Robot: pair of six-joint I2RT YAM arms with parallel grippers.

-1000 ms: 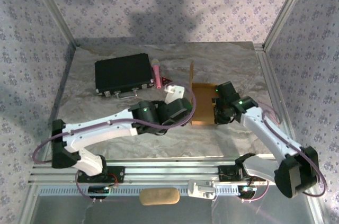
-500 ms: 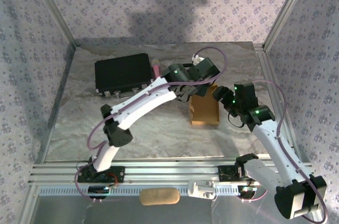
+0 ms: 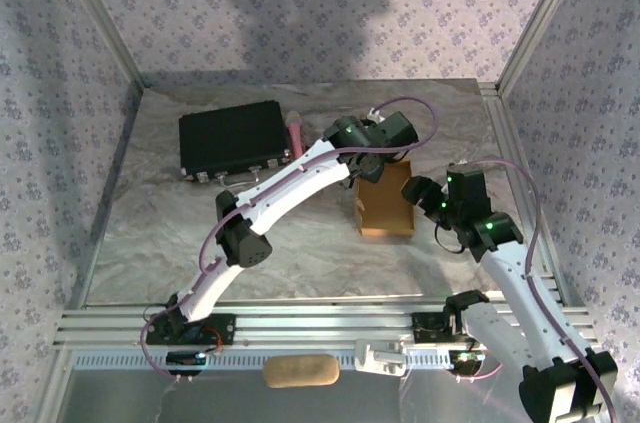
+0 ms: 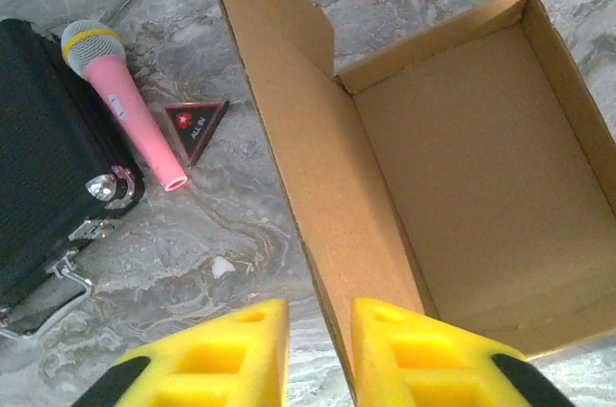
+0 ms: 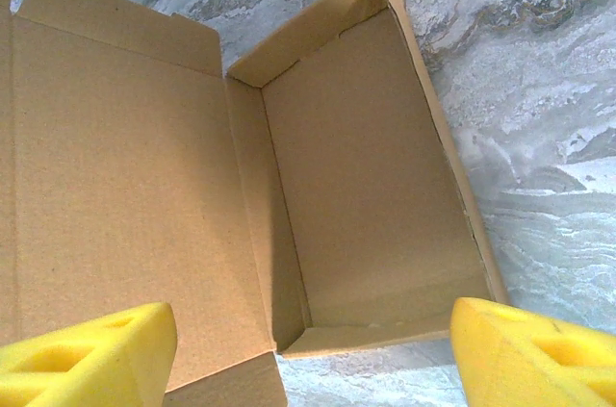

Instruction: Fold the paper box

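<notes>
The paper box [image 3: 386, 205] is a tan cardboard tray lying open on the marble table, its lid [image 4: 308, 157] standing upright along its left side. My left gripper [image 4: 320, 311] reaches in from the far left [image 3: 368, 171]. Its yellow jaws are narrow and straddle the lid's top edge. The right fingertip [image 4: 385, 325] lies against the cardboard, and a small gap stays on the left side. My right gripper [image 5: 313, 330] hovers wide open at the box's right side [image 3: 420, 189], holding nothing. The tray's floor [image 5: 366, 186] is bare.
A black case [image 3: 232, 138] lies at the back left with a pink microphone [image 4: 130, 118] and a small red triangle [image 4: 195, 125] beside it, close to the lid. Patterned walls and metal posts enclose the table. A tan pad [image 3: 300, 371] rests on the near rail.
My left arm swung from the box's near left to its far side, and its jaws narrowed around the lid. My right gripper rose a little at the box's right side.
</notes>
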